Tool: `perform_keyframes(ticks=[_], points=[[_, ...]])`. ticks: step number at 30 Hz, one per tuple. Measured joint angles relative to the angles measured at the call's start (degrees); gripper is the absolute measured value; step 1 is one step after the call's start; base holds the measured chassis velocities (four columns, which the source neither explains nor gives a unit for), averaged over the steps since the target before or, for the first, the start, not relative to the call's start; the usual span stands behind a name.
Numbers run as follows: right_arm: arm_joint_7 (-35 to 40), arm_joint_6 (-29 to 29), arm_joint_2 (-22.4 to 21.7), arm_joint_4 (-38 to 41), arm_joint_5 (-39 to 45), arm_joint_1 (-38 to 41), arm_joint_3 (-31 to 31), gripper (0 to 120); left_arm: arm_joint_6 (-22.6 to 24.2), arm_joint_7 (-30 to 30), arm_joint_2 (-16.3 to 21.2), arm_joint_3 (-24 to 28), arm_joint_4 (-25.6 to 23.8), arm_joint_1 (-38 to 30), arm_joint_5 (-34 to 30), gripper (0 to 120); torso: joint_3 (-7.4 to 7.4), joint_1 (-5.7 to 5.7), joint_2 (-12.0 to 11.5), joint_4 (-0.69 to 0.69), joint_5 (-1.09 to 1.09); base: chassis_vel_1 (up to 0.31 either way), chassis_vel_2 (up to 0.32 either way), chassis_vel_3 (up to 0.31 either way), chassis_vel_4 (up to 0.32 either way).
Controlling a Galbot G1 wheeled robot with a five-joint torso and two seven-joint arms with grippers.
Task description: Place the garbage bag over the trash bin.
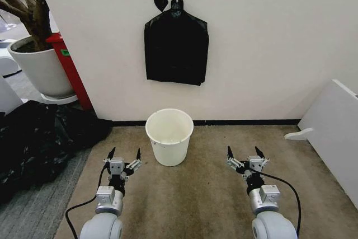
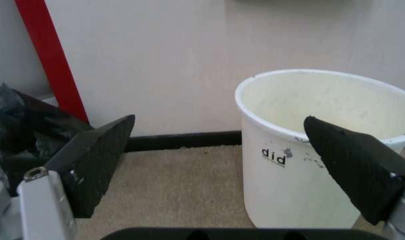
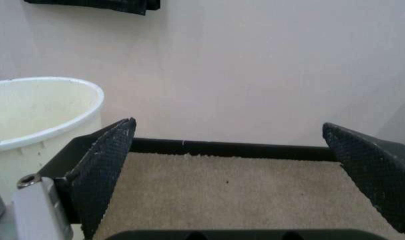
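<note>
Head view | trash bin (image 1: pixel 169 136) on beige carpet (image 1: pixel 207 194) by wall | left tool (image 1: pixel 124 155), right tool (image 1: pixel 245 153) wide

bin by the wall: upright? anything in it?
Upright and empty: the round cream-white plastic bin stands on the carpet, mouth up, with bare inner walls and no bag over the rim.

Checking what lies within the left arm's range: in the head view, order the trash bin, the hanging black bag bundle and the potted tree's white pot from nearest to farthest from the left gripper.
From the left gripper, open and well above the carpet:
1. The trash bin, just ahead and to its right.
2. The white pot, farther off to the left by the wall corner.
3. The black bag bundle, hung high on the wall behind the bin.
Pot and bundle are too close to call.
</note>
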Motion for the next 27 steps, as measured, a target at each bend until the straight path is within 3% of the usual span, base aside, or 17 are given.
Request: perform_keyframes(ticks=[11, 15, 27], points=[[0.07, 0.12, -0.03, 0.00, 0.00, -0.03, -0.02, 100, 0.00, 0.00, 0.00, 0.00, 0.00, 0.00, 0.00, 100, 0.00, 0.00, 0.00, 0.00, 0.00, 0.000, 0.000, 0.000, 0.000], [2.10, 2.56, -0.84, 0.00, 0.46, -0.89, -0.73, 100, -0.45, -0.03, 0.25, 0.29, 0.00, -0.27, -1.13, 100, 0.00, 0.00, 0.00, 0.02, 0.00, 0.000, 0.000, 0.000, 0.000], [18.45, 22.48, -7.22, 0.62, 4.98, -7.98, -6.43, 100, -11.25, -0.87, 5.09, 6.36, -1.02, -5.82, -20.81, 100, 0.00, 0.00, 0.00, -0.02, 0.00, 0.000, 0.000, 0.000, 0.000]])
